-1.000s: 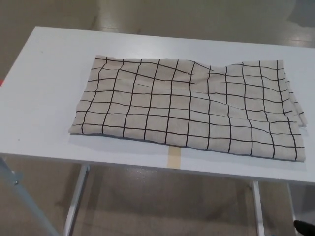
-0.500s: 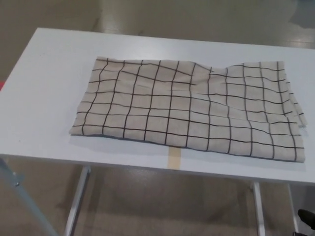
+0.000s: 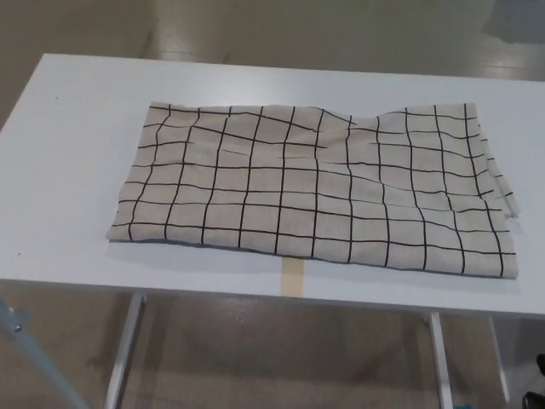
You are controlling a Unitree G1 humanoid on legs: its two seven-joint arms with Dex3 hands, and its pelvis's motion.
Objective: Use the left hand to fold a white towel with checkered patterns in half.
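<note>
The checkered towel (image 3: 311, 192) lies spread on the white table (image 3: 68, 162); our left hand is not in view, and its rumpled right edge could bunch the fold

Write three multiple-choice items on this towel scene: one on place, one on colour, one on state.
1. Where does the towel lie?
A. on the white table
B. on the floor
C. over a chair

2. What colour are the towel's grid lines?
A. red
B. black
C. green

3. What is the robot's left hand doing?
A. gripping the towel's corner
B. pressing the towel's middle
C. it is not in view

Key: 1 A, the towel is spread across the tabletop; 2 B, dark lines cross pale cloth; 3 C, no part of the left hand shows in the head view.
</note>
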